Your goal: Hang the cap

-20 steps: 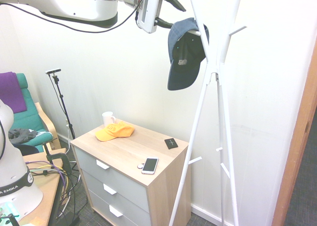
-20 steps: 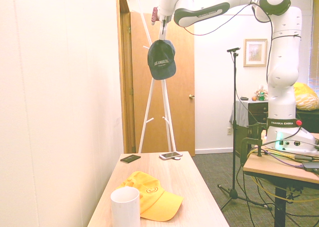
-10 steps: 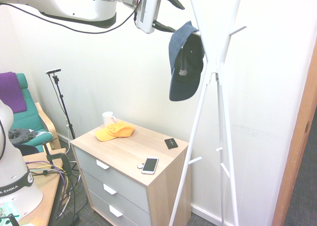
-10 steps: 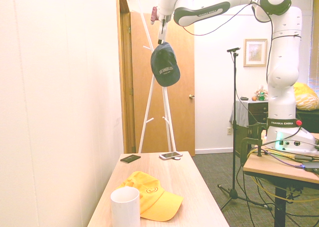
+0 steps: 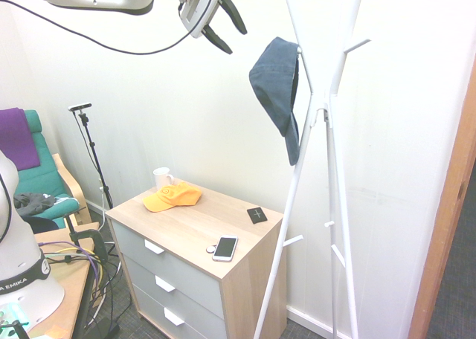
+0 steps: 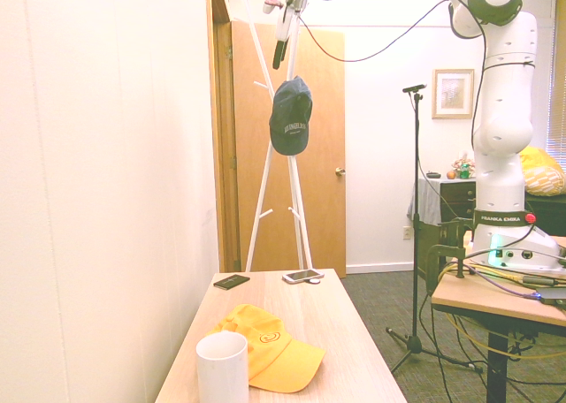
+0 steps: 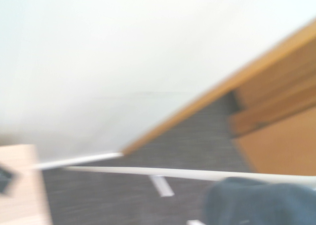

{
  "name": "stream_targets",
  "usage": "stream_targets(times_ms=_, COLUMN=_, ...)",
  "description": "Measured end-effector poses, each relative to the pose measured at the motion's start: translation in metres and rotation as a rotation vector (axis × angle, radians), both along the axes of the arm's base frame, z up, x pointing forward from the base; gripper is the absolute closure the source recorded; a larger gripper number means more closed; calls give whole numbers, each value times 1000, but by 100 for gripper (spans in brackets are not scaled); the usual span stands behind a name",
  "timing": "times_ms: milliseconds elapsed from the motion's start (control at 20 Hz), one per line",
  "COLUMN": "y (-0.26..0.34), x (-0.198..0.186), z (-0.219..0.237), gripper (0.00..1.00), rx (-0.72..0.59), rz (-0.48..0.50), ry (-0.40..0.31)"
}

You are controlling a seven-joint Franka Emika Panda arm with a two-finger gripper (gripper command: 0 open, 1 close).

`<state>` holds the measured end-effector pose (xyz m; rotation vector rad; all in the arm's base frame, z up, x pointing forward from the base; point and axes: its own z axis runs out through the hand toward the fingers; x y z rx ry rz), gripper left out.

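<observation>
The cap (image 5: 277, 90) is hanging on an upper peg of the white coat rack (image 5: 325, 153), upper centre of the first exterior frame, crown facing left, brim pointing down along the rack's slanted leg. In the second exterior view the cap (image 6: 290, 117) is sitting upper centre against the orange door (image 6: 323, 155), pale lettering facing the camera. The gripper (image 5: 222, 25) is hovering at the top of the first exterior frame, to the upper left of the cap and apart from it, its two dark fingers spread and holding nothing. In the second exterior view the gripper (image 6: 282, 42) is showing at the top, just above the cap, not touching it. Below, a wooden chest of drawers (image 5: 253, 261) is standing lower centre, carrying an orange-yellow cap (image 5: 172, 197) and a white mug (image 5: 162, 178) at its far left end, a small black square item (image 5: 257, 215) near the rack, and a phone (image 5: 225, 247) near the front edge. A teal armchair (image 5: 44, 177) with a purple cloth (image 5: 18, 136) is sitting at the left edge. The wrist view is blurring heavily: dark blue fabric of the cap (image 7: 259, 204) is showing at lower right, white rack bars are crossing the lower part, grey carpet (image 7: 197, 146) and an orange-brown door frame (image 7: 276, 101) are filling the right.
</observation>
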<state>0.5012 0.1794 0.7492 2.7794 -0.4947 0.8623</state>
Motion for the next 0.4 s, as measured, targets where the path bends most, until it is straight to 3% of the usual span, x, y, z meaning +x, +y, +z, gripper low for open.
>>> stream_targets(times_ms=200, y=4, x=-4, z=7, gripper=0, rx=193, rz=54, ry=134)
stream_targets(times_ms=400, y=21, x=-10, z=-12, gripper=0, rx=351, rz=89, ry=318)
